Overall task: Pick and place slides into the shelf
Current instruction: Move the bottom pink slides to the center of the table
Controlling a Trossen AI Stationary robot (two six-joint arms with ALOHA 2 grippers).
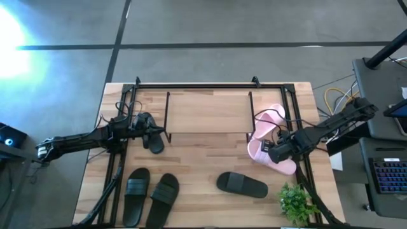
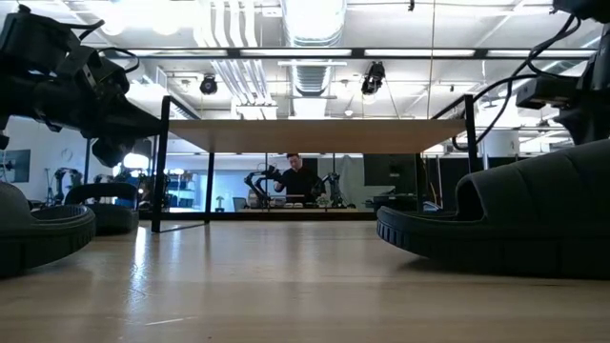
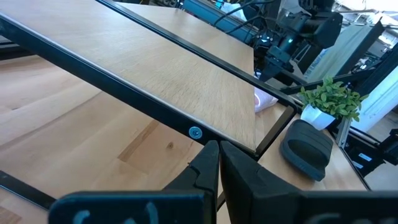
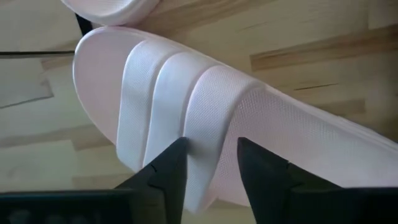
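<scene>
Two pale pink slides lie at the table's right, one [image 1: 269, 121] by the shelf's right legs and one [image 1: 267, 154] nearer the front. My right gripper [image 1: 277, 150] points down over the nearer one [image 4: 205, 118], slightly open and closing, its fingers astride one rib of the wide strap. Black slides lie on their soles: two at front left [image 1: 137, 187] [image 1: 164, 191], one at front middle [image 1: 241, 184] and one [image 1: 152, 138] beside my left gripper [image 1: 137, 124], which is shut [image 3: 219, 163] and touches nothing. The shelf [image 1: 210, 108] stands at the far middle. My right gripper comes from above, its two fingers [image 4: 169, 169] standing on either side of the nearest rib of the pink slide's strap [image 4: 211, 124], at the strap's edge. I cannot tell whether the fingers touch it. The slide lies sole down on the table.
A small potted plant [image 1: 296, 200] stands at the front right corner, close to my right arm. The shelf's black wire legs [image 1: 249, 117] and the black frame rails [image 1: 117, 165] run along both sides. Bare wood shows under the shelf board [image 2: 315, 135] and in the front middle.
</scene>
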